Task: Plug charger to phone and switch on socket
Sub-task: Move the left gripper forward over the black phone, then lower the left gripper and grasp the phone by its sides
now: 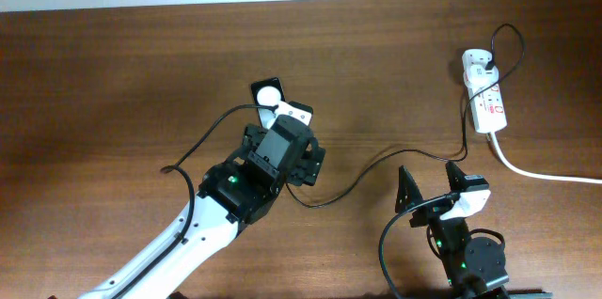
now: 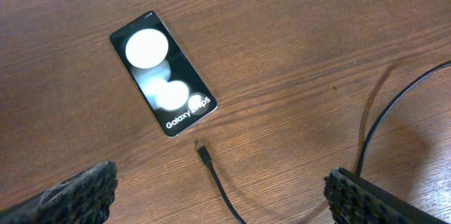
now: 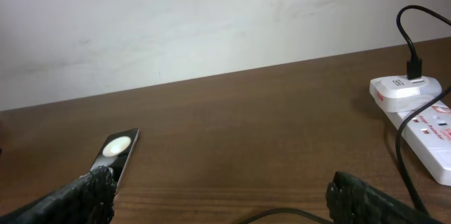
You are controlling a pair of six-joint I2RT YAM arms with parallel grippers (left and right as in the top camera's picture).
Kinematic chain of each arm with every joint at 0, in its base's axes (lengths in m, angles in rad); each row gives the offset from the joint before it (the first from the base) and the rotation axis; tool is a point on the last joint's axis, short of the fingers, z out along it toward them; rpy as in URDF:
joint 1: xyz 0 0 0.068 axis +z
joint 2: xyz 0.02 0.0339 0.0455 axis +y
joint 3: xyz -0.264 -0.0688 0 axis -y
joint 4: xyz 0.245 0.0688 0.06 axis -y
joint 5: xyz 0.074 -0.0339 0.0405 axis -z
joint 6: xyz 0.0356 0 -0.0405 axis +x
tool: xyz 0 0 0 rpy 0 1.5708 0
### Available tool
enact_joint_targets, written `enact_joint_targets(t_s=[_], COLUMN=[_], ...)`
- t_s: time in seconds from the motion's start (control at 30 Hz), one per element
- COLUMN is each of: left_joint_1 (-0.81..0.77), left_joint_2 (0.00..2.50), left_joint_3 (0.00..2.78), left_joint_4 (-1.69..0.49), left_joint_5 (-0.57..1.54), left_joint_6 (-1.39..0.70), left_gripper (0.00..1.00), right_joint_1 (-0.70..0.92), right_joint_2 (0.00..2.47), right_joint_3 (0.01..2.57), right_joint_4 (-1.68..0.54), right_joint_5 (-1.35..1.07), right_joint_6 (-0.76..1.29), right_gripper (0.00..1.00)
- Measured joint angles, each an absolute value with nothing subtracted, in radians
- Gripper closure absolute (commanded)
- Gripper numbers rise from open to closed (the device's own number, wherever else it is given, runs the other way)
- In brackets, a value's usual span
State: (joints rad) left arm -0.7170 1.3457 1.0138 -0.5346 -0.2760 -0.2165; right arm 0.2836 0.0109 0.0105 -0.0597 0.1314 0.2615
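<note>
The phone (image 2: 163,72) lies flat and face up on the table (image 2: 317,27). The tip of the charger (image 2: 203,151) rests just beside its lower short edge, not touching it. The left end effector (image 2: 218,185) hovers above them, fingers wide apart and holding nothing. The black cable trails across the table to the far end of the socket (image 1: 486,102). The right end effector (image 3: 225,196) sits between phone and socket, also spread apart and empty.
</note>
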Motion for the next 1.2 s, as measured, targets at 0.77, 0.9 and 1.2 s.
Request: enact_joint_targets(t_s=[0.77, 0.9, 1.2], left_joint_1=[-0.432, -0.434, -0.429], left_joint_2=[2.179, 2.214, 2.333], left_joint_3=[1.904, 1.904, 1.904], left_joint_4=[-1.060, -1.051, -1.030], left_joint_5=[-0.047, -0.048, -0.048], left_joint_6=[-0.562, -0.539, -0.542], left_gripper=[0.01, 0.01, 0.01], right_joint_1=[0.284, 0.284, 0.284], right_joint_2=[0.010, 0.010, 0.010], right_joint_3=[0.010, 0.010, 0.010], right_joint_4=[-0.060, -0.060, -0.060], right_joint_5=[0.132, 0.132, 0.132], right_joint_6=[0.262, 0.262, 0.262], right_gripper=[0.01, 0.01, 0.01])
